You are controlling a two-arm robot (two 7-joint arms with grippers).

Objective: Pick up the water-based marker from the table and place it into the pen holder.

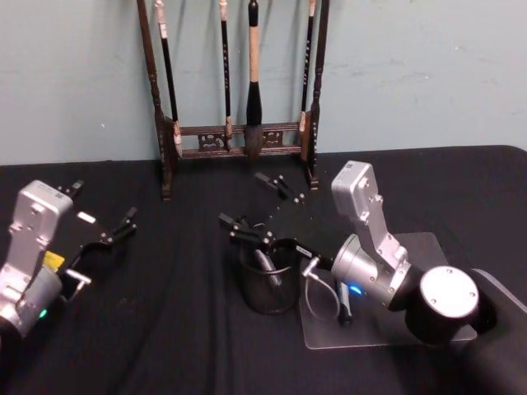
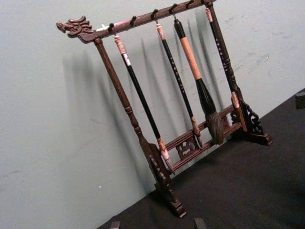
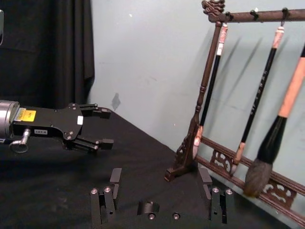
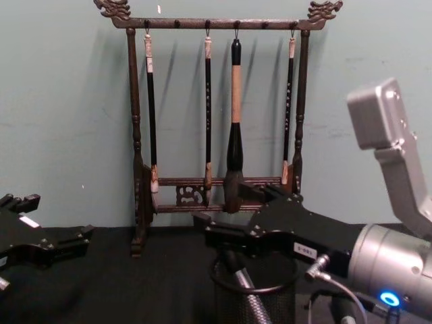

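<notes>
Right gripper hangs just above the pen holder, jaws wide and empty, the water-based marker leaning inside the cup, so placing looks done and a clean lift clear of the rim is next, left gripper parked open at the left

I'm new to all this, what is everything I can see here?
brush rack: one, dark wood, back of table
brushes: four, black and tan, hanging on rack
pen holder: one, black mesh, mid-table
water-based marker: one, grey, inside pen holder
mat: one, clear grey, right of pen holder
table: one, black cloth
left tool: one, black, open, above table's left
right tool: one, black, open, by pen holder's rim
</notes>
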